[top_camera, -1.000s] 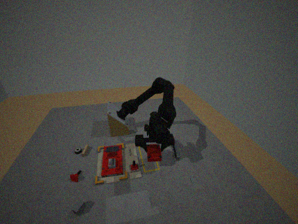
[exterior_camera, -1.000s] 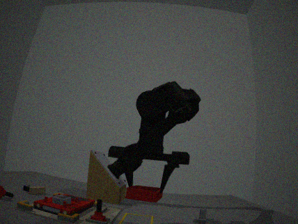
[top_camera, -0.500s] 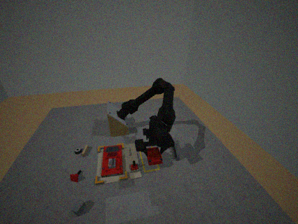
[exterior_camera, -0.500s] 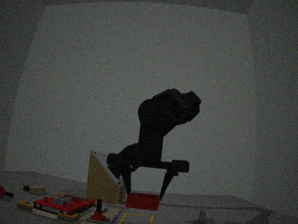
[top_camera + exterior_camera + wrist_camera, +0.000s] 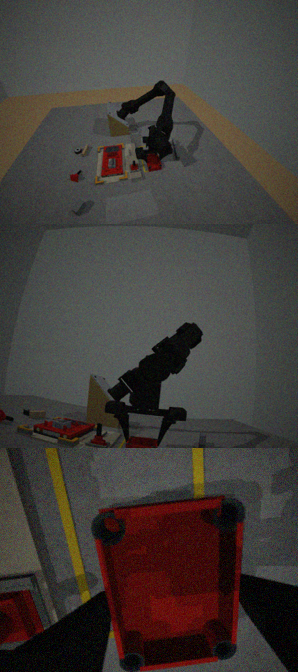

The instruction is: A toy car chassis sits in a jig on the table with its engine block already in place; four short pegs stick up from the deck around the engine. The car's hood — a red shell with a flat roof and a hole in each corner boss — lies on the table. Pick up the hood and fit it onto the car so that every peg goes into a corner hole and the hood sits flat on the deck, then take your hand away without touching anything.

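Observation:
The red hood [image 5: 154, 163] [image 5: 142, 442] [image 5: 167, 558] is held between the two black fingers of my gripper [image 5: 143, 440] [image 5: 172, 590], which is shut on its sides. The wrist view shows its hollow side and dark ringed corner bosses. It hangs over the yellow-marked area, right of the jig; its exact height is unclear. The red chassis [image 5: 117, 158] [image 5: 79, 430] sits in the cream jig [image 5: 99, 167] with yellow corners. The grey engine block [image 5: 111, 163] [image 5: 62, 423] is on its deck. The four pegs are too small and dark to make out.
A red piece with a black post [image 5: 134, 167] [image 5: 99, 440] stands between jig and hood. A wedge-shaped yellow block [image 5: 118, 128] [image 5: 97, 405] stands behind the jig. A black-and-white wheel [image 5: 78, 150], a tan peg [image 5: 85, 150] and a small red part [image 5: 74, 177] lie left.

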`<state>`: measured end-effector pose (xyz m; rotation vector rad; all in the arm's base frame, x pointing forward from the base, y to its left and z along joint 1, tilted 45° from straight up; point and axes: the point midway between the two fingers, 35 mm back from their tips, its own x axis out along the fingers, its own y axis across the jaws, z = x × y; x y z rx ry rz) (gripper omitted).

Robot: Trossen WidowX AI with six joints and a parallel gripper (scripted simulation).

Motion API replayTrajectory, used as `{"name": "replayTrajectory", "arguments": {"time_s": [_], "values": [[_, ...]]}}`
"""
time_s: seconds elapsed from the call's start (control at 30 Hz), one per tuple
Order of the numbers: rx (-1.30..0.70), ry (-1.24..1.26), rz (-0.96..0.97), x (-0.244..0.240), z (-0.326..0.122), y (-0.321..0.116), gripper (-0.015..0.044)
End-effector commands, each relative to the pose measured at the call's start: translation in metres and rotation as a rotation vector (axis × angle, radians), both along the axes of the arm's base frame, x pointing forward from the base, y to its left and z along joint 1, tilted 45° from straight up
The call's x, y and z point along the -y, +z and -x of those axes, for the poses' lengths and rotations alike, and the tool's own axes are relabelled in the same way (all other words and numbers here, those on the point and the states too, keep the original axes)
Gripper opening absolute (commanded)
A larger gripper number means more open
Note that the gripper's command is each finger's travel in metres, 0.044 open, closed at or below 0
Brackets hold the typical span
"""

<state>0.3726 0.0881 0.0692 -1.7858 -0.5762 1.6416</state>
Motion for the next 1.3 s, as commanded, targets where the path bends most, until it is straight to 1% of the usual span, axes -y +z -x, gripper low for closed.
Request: {"name": "replayTrajectory", "arguments": {"time_s": [0.0, 0.43, 0.6, 0.87, 1.27], "values": [[-0.001, 0.001, 0.000, 0.000, 0.000, 0.000, 0.0105], [-0.001, 0.001, 0.000, 0.000, 0.000, 0.000, 0.0440], [0.003, -0.004, 0.004, 0.008, 0.001, 0.007, 0.0440], [0.024, -0.040, 0.024, 0.054, 0.012, 0.055, 0.0440], [0.022, -0.044, 0.018, 0.050, 0.009, 0.049, 0.0440]]}}
